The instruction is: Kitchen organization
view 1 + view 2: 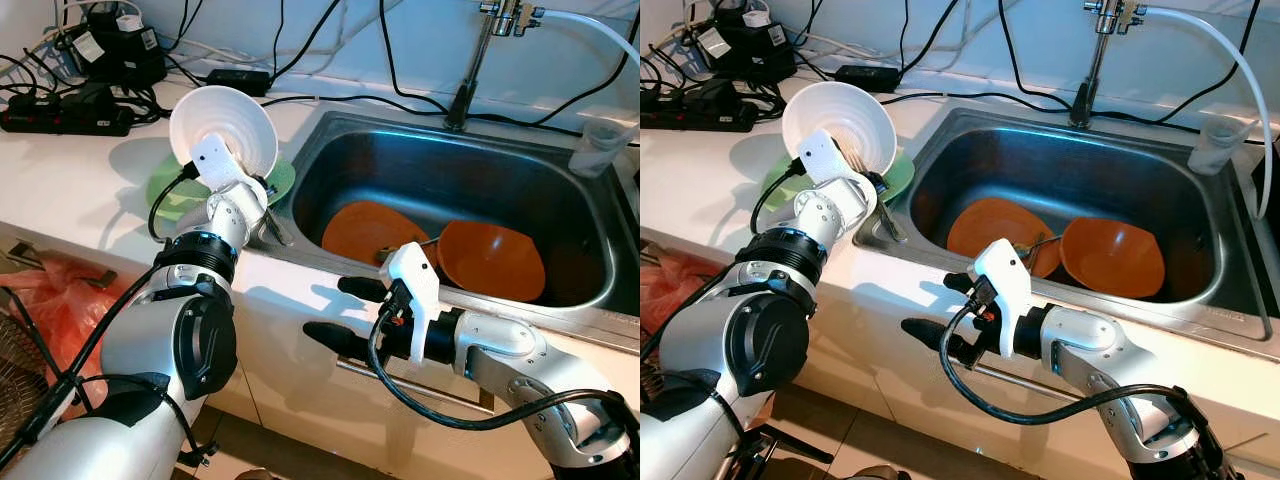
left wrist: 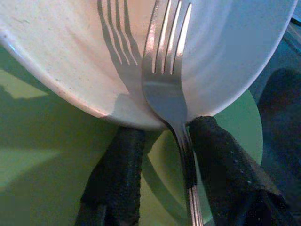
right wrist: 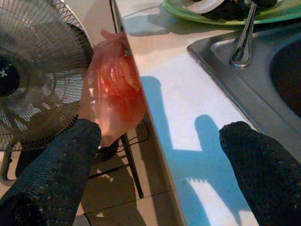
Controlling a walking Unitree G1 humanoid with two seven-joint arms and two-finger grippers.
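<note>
Open at the rim of a white bowl, the left gripper hovers over a round green plate that lies flat on the pale countertop, just beside the sink. Its two matte black fingers stand apart at the bowl's lower rim on either side of a steel fork, whose polished tines lie against the bowl's smooth, glossy inside while the slim handle runs down between the fingers and out over the sink's edge. The bowl is round and deep, its opening turned toward the robot.

Right of it, the stainless steel sink is a rounded rectangular basin with a brushed sheen. Two shallow orange dishes rest on its bottom, side by side and overlapping at their edges, with a thin piece of cutlery lying across where they meet. A chrome tap rises behind the basin, and a clear plastic cup stands at the far right corner.

The right gripper hovers in front of the counter edge, below the sink, its long textured black fingers spread well apart and holding nothing. Below the counter stand a wire-grille fan and a crinkled reddish plastic bag.
</note>
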